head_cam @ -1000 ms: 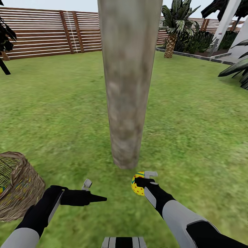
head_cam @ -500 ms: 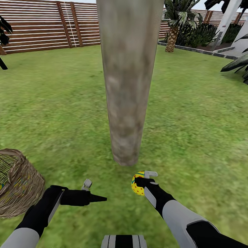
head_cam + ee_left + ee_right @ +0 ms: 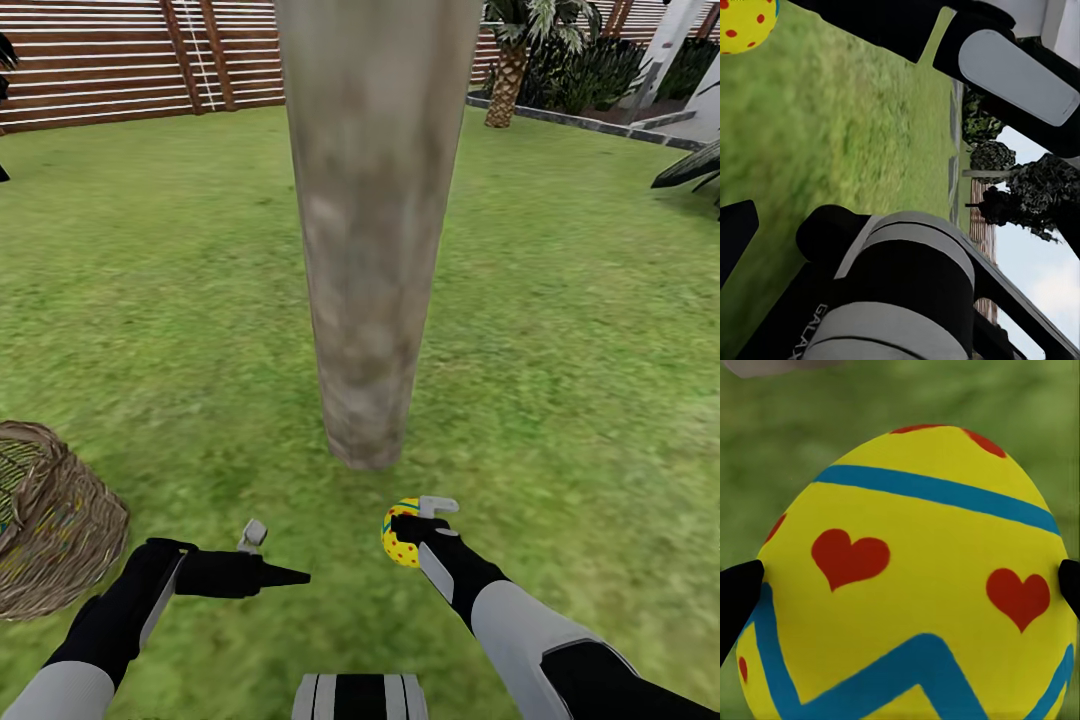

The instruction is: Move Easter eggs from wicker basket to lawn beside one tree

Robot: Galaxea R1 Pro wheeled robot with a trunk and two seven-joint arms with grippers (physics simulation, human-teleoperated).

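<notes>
A yellow Easter egg (image 3: pixel 398 535) with red dots and blue bands is held just above the lawn (image 3: pixel 560 330), my right gripper (image 3: pixel 418 522) shut on it. It hangs close in front of the base of the tree (image 3: pixel 365 260), a thick grey-brown trunk. In the right wrist view the egg (image 3: pixel 915 585) sits between two black fingertips (image 3: pixel 735 592). My left gripper (image 3: pixel 268 557) is open, nothing between its fingers, left of the egg. The wicker basket (image 3: pixel 55 535) stands at the far left; its inside is cut off by the picture's edge. The left wrist view catches the egg (image 3: pixel 746 22) and my right arm (image 3: pixel 1009 71).
A brown slatted fence (image 3: pixel 110 60) closes the far side of the lawn. A scaly-trunked palm (image 3: pixel 510 70) stands in front of a stone kerb and dark shrubs at the far right. Open grass spreads on both sides of the trunk.
The whole head view has shifted, with fence, palm and basket sliding up the picture, so the camera moved. Both arms and the held egg keep their places.
</notes>
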